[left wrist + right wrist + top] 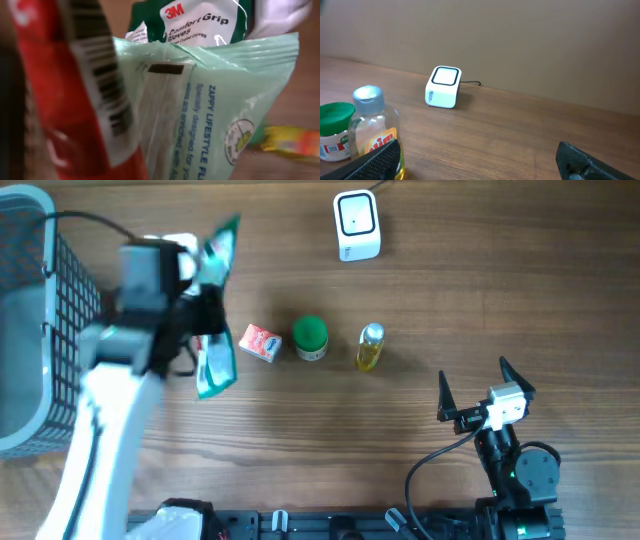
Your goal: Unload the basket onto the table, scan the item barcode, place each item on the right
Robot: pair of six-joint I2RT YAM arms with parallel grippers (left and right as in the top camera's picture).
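Overhead: L arm in from near-left, left gripper buried among pkts. Fingers hidden, so can't tell if together or clamped on anything. Green-white gloves pkt just far of it, pale green wipes pkt just near of it, sliver of red pkt btwn them at the gripper. Wire basket at left edge. White scanner far centre, well right of the pkts. Row in the middle, L to R: small red-white box, green-lidded jar, yellow bottle w/ silver cap. Near-right: right gripper, fingers spread wide, nothing btwn.

Left wrist: red pkt v. close at left, blurred, white barcode strip toward lens. Wipes pkt just right of it, partly behind. Gloves pkt behind that, at top. Own fingers not visible. Yellow blur at right, can't tell what.

Right wrist: fingers at both bottom corners, wide apart, empty. Scanner far, mid-left. Bottle and jar near-left, side by side.
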